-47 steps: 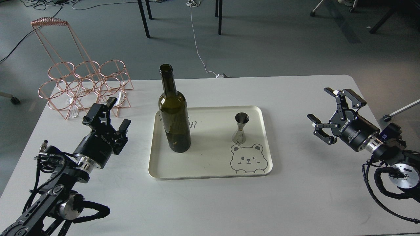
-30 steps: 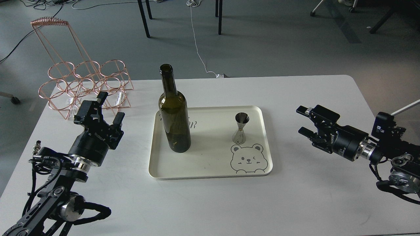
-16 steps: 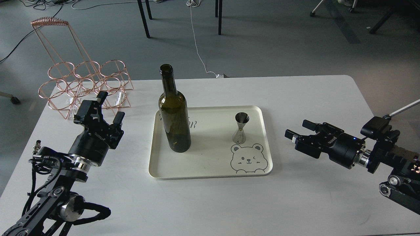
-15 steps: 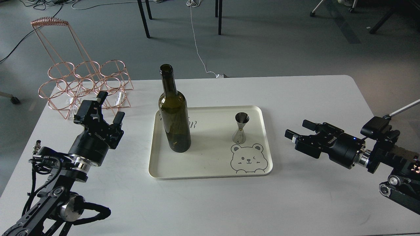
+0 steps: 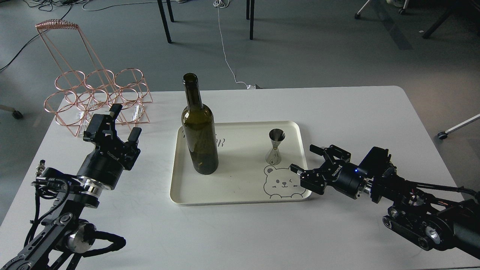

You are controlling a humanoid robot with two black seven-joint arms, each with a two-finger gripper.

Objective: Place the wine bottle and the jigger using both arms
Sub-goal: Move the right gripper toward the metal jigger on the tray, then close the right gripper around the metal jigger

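The wine bottle (image 5: 199, 129), dark olive-green and unlabelled, stands upright on the left part of a cream tray (image 5: 232, 193). The silver jigger (image 5: 275, 147) stands upright on the tray's right part, above a bear drawing. My right gripper (image 5: 304, 160) is open and empty, low at the tray's right edge, a short way right of and below the jigger. My left gripper (image 5: 120, 122) is open and empty, left of the tray and apart from the bottle.
A copper wire bottle rack (image 5: 93, 95) stands at the table's back left corner, just behind my left gripper. The white table (image 5: 240, 232) has a rounded back right corner. Chair legs and cables lie on the floor beyond.
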